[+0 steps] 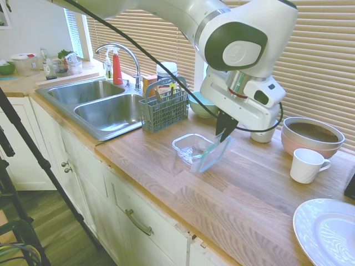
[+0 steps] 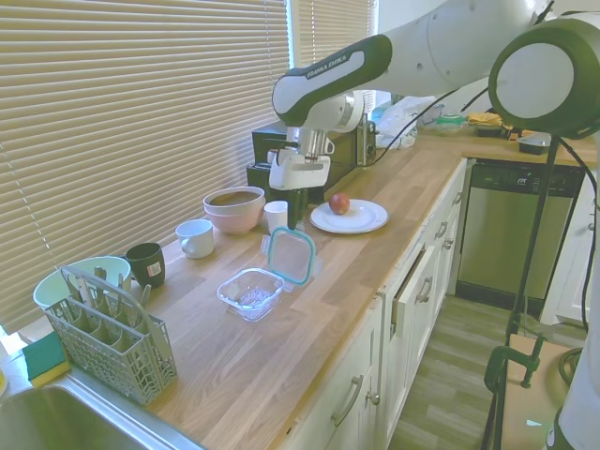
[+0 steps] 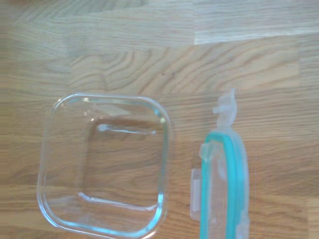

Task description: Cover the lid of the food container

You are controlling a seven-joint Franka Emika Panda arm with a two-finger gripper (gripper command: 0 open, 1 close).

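We note the lid (image 2: 290, 255) hangs on edge, close to upright, clamped at its top rim by the tool (image 1: 224, 132), whose fingers are pinched together on it. It sits just beside the food container (image 1: 191, 149), on the side toward the arm's wrist, its lower edge near or touching the container rim; we cannot tell which. Our judgement: the lid must tip flat and shift sideways over the opening before it can seat.

The lid is clear plastic with a teal seal and clear snap tabs, seen edge-on in the wrist view (image 3: 224, 184). The container (image 3: 103, 164) is clear, shallow, rounded-square, empty and open on the table (image 1: 260, 194).

Further out stand a grey cutlery basket (image 1: 162, 110), a white mug (image 1: 305, 165) and a pink bowl (image 1: 312, 137).
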